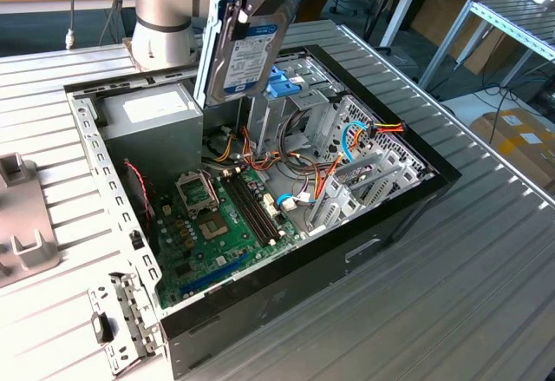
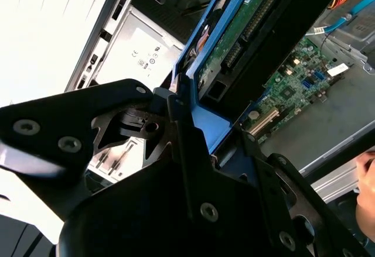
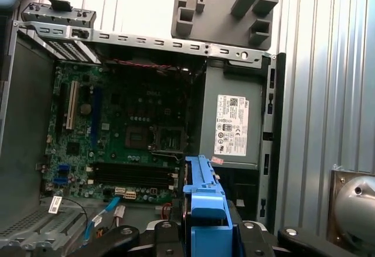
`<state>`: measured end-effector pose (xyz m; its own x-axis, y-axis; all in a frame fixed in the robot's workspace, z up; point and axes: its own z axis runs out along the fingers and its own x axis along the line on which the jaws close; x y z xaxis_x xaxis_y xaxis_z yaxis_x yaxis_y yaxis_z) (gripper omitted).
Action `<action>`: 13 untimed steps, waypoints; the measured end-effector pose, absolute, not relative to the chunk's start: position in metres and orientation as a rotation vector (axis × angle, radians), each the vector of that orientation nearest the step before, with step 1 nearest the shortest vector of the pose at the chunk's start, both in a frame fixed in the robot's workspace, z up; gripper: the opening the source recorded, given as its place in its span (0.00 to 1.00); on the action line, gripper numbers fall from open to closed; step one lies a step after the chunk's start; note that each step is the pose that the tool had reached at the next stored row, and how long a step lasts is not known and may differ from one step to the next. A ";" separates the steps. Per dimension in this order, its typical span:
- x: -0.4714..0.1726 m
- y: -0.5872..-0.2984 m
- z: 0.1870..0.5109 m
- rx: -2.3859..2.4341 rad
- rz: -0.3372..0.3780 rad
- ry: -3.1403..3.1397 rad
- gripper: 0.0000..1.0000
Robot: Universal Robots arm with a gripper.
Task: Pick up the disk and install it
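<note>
Exterior view: the hand (image 1: 253,3) is gripping the disk (image 1: 247,51) at the upper centre of the frame, with its fingers closing on the upper end of the drive. The disk is hanging on edge, slightly tilted, with its labelled face turned toward the camera and its light-blue rail bracket running along the edges. It is being held raised above the open computer case (image 1: 390,216), which is lying on its side on the ribbed metal counter (image 1: 451,303). Below the disk's lower edge, the grey power supply (image 1: 156,112) is occupying the upper left corner of the case. The green motherboard (image 1: 217,233) is sitting at the lower centre, with its memory slots (image 1: 256,212) running diagonally. A blue plastic piece (image 1: 282,84) is resting in the drive bay just to the exterior view's right of the disk, and orange cables (image 1: 329,168) are lying near the centre of the case. In the second wrist view, the black hand (image 2: 181,146) is clamping the blue bracket, and the disk's (image 2: 246,28) green circuit board is facing the camera. In the first wrist view, the bracket end of the disk (image 3: 202,201) is showing between the fingers of the hand (image 3: 205,236), above the power supply (image 3: 231,122).
</note>
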<state>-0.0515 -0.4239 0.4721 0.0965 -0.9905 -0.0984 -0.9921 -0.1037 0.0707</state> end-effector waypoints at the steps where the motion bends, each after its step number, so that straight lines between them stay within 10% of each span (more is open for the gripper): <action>1: -0.051 -0.425 0.472 -2.316 0.189 2.094 0.37; 13: -0.051 -0.439 0.472 -2.316 0.189 2.094 0.37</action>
<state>-0.0512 -0.4393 0.4719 0.0965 -0.9905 -0.0983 -0.9921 -0.1037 0.0707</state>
